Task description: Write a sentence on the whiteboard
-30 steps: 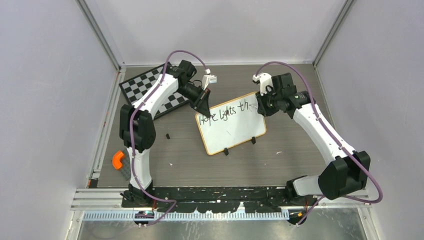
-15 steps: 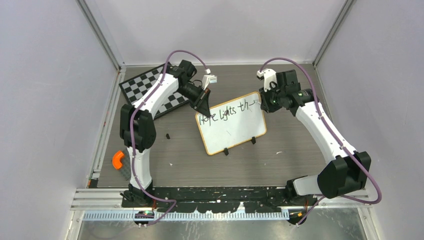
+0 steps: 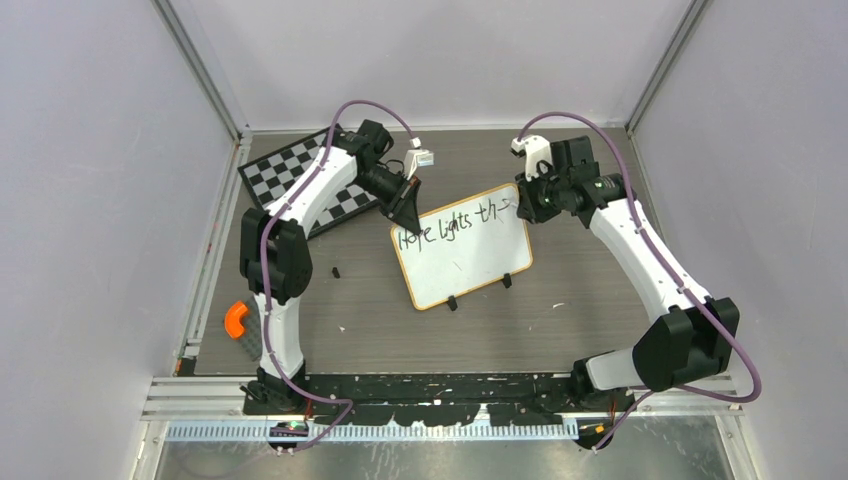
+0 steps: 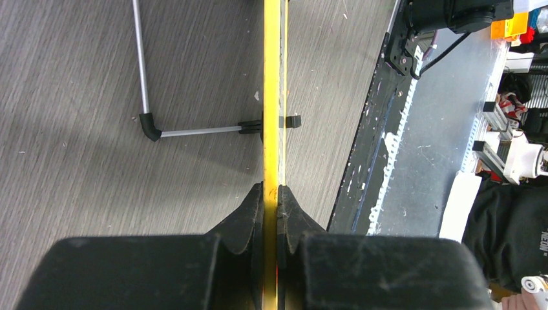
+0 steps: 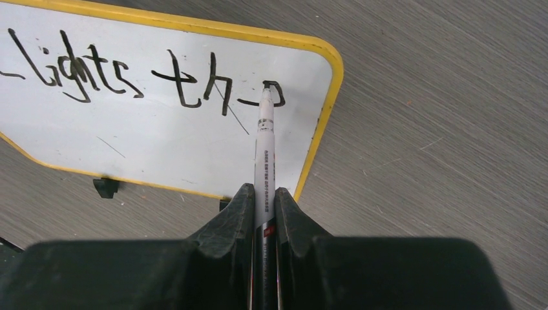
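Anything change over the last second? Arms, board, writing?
The right tool, shut on the marker, slid slightly right along the top line of the whiteboard, adding the start of a curved stroke to the dash after "th". Nothing was taken or released. Unchanged: the left tool clamped on the whiteboard's rim, the whiteboard's position, the chessboard.

Handwritten black lettering on the whiteboard (image 3: 468,266) reads "Hope lights th", followed in the right wrist view by a short dash and a partly formed rounded stroke at the tip of the marker (image 5: 265,152), whose fine print along the barrel is too small to read.
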Controlling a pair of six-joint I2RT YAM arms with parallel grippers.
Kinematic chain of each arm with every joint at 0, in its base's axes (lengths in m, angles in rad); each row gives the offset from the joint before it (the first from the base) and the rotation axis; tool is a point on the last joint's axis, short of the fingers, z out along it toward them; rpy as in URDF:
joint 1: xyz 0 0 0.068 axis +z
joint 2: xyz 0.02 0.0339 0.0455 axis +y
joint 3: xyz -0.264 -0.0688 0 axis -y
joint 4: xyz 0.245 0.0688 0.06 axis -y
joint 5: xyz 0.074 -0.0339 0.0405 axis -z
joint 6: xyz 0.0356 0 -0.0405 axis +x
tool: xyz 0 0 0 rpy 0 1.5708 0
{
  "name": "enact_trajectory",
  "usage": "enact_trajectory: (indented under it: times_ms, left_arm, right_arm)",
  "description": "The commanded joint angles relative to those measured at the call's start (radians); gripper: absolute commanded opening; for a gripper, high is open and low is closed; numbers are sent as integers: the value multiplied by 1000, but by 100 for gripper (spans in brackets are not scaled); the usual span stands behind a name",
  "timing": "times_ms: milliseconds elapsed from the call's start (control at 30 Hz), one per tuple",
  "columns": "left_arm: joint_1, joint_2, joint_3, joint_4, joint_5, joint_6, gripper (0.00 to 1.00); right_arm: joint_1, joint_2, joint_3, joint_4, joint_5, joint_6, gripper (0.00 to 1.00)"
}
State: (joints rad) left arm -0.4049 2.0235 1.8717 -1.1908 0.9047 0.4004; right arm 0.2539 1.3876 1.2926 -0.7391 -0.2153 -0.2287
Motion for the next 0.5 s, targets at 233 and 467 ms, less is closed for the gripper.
enact_trajectory:
  times_ms: [233,467]
  left_arm:
    - [-6,16,30,-23,-22,18,0]
    - [-6,16,27,-25,-25,20,0]
  right_arm:
    - [20,-16,-35,23,-20,7,0]
    - [21,-37,-70,13,19,-10,0]
